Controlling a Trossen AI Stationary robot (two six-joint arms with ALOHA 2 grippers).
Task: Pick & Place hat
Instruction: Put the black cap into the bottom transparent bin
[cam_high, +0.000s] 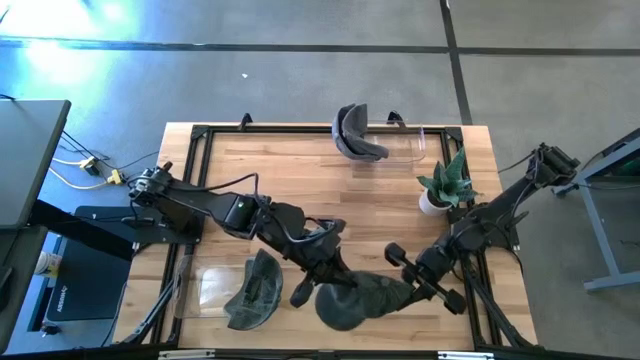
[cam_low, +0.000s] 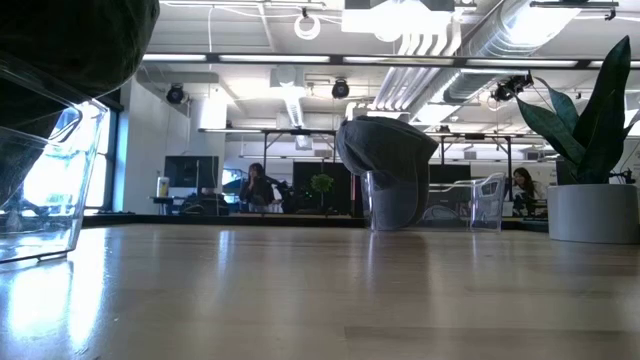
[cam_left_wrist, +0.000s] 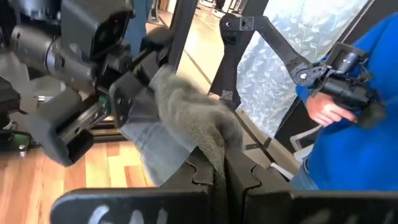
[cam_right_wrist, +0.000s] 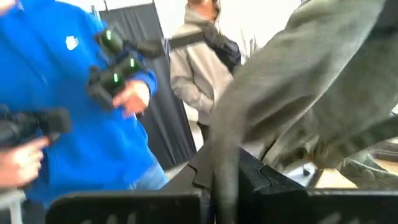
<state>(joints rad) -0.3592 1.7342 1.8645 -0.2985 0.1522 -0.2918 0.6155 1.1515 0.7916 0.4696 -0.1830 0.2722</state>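
A dark olive hat (cam_high: 362, 300) hangs over the table's near edge, between my two grippers. My left gripper (cam_high: 335, 272) comes from the left and is shut on it. My right gripper (cam_high: 408, 285) comes from the right and is shut on the hat's other side. A second olive hat (cam_high: 255, 290) lies on a clear container (cam_high: 205, 290) at the near left. A third, grey hat (cam_high: 355, 135) sits on top of a clear stand (cam_high: 405, 150) at the far edge. My left gripper pinches a fold of the hat's cloth (cam_left_wrist: 214, 146) between its two shut fingers (cam_left_wrist: 255, 180), coming roughly level from the table's left. The cloth runs away from the fingers, lifted clear of the table. My right gripper pinches the hat's cloth (cam_right_wrist: 225, 155) between its two shut fingers (cam_right_wrist: 273, 180), coming roughly level from the table's right. The rest of the hat spreads out beyond the fingers, off the table.
A potted plant (cam_high: 445, 185) in a white pot stands at the right, close to my right arm. A black frame (cam_high: 200, 135) runs round the wooden table. A person in a blue top (cam_right_wrist: 74, 112) holds controllers beyond the near edge; another person stands behind.
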